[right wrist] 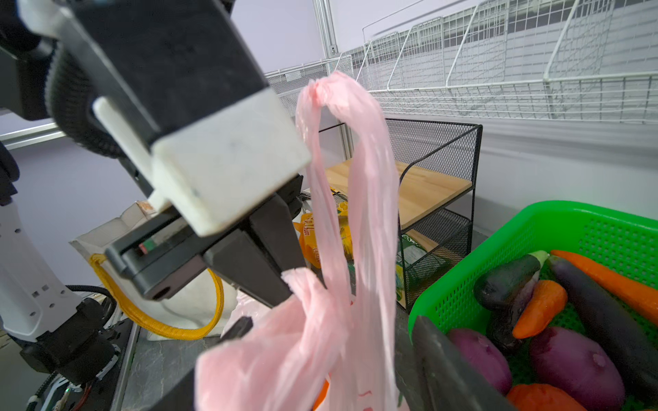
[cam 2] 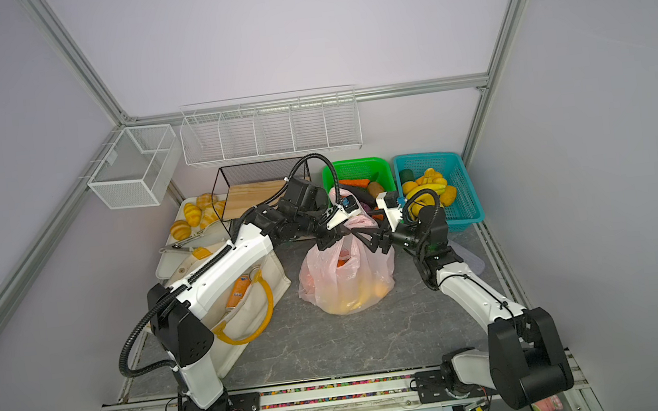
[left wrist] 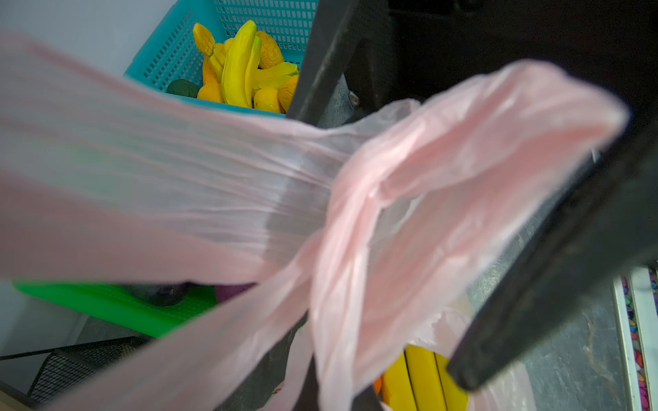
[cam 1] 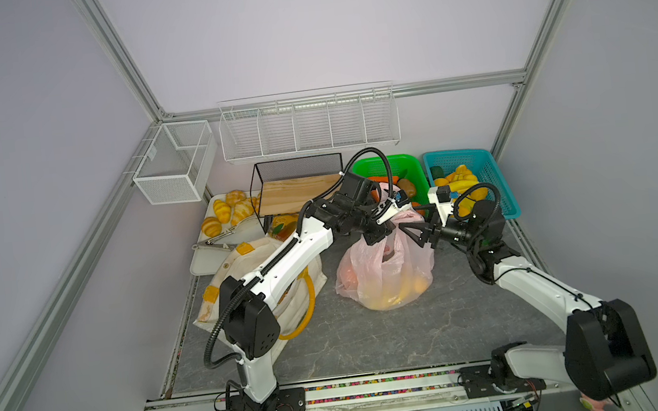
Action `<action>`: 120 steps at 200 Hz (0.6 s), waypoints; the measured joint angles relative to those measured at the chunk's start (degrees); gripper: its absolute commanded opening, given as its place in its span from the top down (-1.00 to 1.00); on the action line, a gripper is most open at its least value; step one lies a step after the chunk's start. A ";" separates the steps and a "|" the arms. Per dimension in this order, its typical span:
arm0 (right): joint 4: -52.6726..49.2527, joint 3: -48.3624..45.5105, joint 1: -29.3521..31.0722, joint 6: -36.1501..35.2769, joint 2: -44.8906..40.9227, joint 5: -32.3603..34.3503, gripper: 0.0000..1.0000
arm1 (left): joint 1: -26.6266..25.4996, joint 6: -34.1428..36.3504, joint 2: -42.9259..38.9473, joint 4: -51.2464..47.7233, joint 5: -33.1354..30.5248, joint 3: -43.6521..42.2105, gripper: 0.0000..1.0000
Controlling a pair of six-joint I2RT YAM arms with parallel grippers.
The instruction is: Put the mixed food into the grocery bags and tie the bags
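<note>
Left claw (cam 1: 378, 234) pinching handle of thin see-through pink plastic bag (cam 1: 385, 280), just in front of green plastic basket (cam 1: 381, 160); right claw (cam 1: 409, 234) spread wide (gripping nothing). Could lose slippery handle, spoiling knot.

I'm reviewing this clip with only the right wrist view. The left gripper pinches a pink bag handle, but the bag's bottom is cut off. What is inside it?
Observer: In both top views, yellow and orange toy fruits show through the lower part of the pink plastic bag.
Operator: And the tote? I see only an outer corner and a yellow handle.
Observer: In a top view, an orange soda can lies inside the open canvas tote.
</note>
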 measured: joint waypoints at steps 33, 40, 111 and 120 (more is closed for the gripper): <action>1.75 0.02 1.07 1.36 0.92 1.38 -0.32 | 0.00 0.11 0.00 0.02 -0.02 0.00 1.00; 1.97 0.02 1.22 1.55 1.11 1.84 -0.16 | 0.00 0.11 0.00 0.02 -0.07 0.00 1.00; -1.38 0.24 1.33 0.57 1.25 4.52 0.85 | 0.00 0.50 -0.79 0.20 -2.99 -1.36 0.67; -2.73 0.24 1.31 -0.13 0.81 4.92 0.87 | 0.00 0.50 -1.36 0.37 -3.87 -2.12 0.57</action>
